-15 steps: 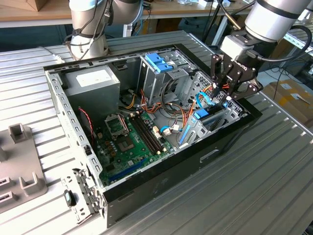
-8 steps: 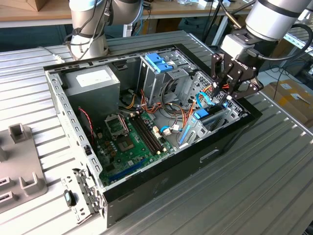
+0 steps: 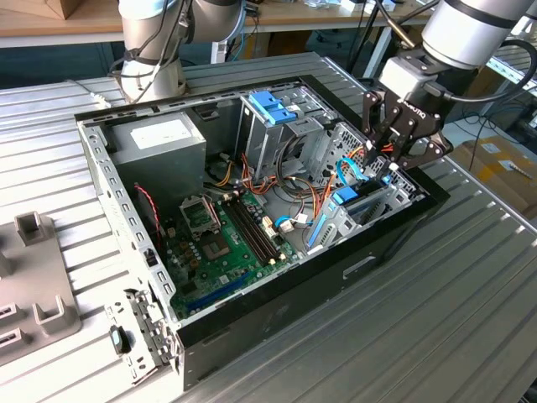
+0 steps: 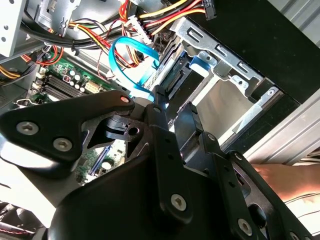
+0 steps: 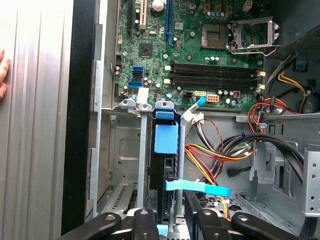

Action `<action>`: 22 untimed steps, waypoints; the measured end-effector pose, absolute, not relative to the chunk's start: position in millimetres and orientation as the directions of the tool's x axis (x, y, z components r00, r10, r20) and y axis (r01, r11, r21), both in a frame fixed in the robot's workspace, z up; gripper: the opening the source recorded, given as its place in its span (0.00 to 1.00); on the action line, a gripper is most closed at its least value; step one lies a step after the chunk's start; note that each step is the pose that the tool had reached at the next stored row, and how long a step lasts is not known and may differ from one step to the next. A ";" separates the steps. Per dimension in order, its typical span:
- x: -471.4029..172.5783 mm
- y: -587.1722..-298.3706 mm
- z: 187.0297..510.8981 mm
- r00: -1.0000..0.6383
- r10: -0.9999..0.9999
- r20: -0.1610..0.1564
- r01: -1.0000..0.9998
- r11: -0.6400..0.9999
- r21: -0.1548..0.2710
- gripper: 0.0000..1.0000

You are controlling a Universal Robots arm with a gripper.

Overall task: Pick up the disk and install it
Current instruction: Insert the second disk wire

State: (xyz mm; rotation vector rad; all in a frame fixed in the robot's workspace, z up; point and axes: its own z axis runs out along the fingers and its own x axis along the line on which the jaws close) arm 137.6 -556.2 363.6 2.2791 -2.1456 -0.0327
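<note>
Free cage slot (image 5: 122,160) beside the disk (image 5: 165,139), blue cable (image 5: 200,188) across.

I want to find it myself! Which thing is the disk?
Find the open computer case on the metal table. Under the gripper, the disk stands on edge in a grey metal bay. Unlike the bare rails beside it, it wears a light-blue plastic tab.

Lettering on the gripper (image 3: 394,158) reads ROBOTIQ
</note>
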 end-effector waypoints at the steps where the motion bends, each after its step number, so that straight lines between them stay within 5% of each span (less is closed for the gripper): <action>1: 137.6 -556.2 363.9 0.060 -0.998 -0.007 -0.998 -0.060 0.023 0.36; 22: 149.7 -555.5 365.5 0.061 -0.998 -0.007 -0.998 -0.061 0.022 0.36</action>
